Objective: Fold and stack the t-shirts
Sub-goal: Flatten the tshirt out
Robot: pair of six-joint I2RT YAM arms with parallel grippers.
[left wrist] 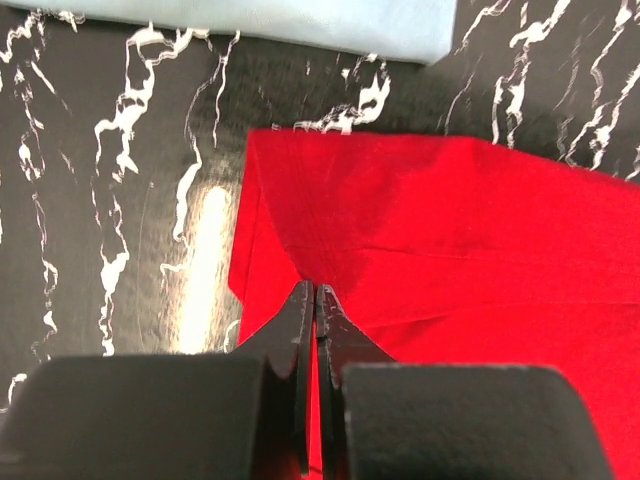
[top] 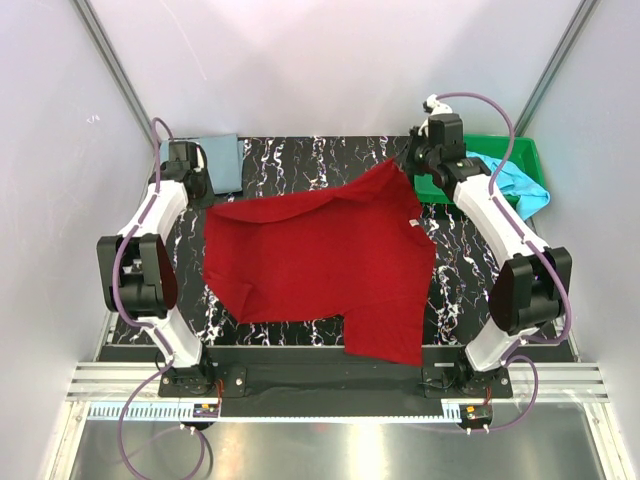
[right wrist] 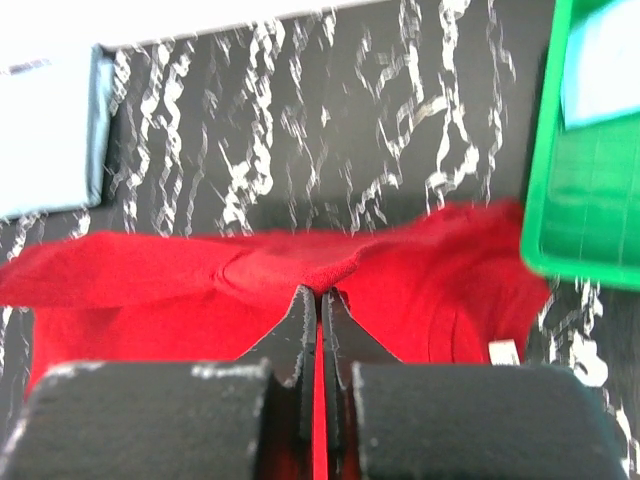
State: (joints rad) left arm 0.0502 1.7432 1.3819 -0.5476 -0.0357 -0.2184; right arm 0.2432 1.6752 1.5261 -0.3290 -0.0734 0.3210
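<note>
The deep red t-shirt (top: pixel 320 260) lies spread across the middle of the table, its front right sleeve hanging over the near edge. My left gripper (top: pixel 204 193) is shut on the shirt's back left corner; in the left wrist view, red cloth (left wrist: pixel 450 240) runs between the closed fingertips (left wrist: pixel 316 292). My right gripper (top: pixel 409 164) is shut on the back right corner, which is pulled up into a small peak (right wrist: pixel 340 268) at the gripper (right wrist: pixel 320 294). A folded grey-blue t-shirt (top: pixel 222 162) rests at the back left. The light turquoise t-shirt (top: pixel 518 183) lies crumpled in the tray.
A green plastic tray (top: pixel 522 150) stands at the back right, close beside the right gripper (right wrist: pixel 560 220). The folded grey-blue shirt (left wrist: pixel 300 20) lies just beyond the left gripper. White walls enclose the black marbled table (top: pixel 300 160) on three sides.
</note>
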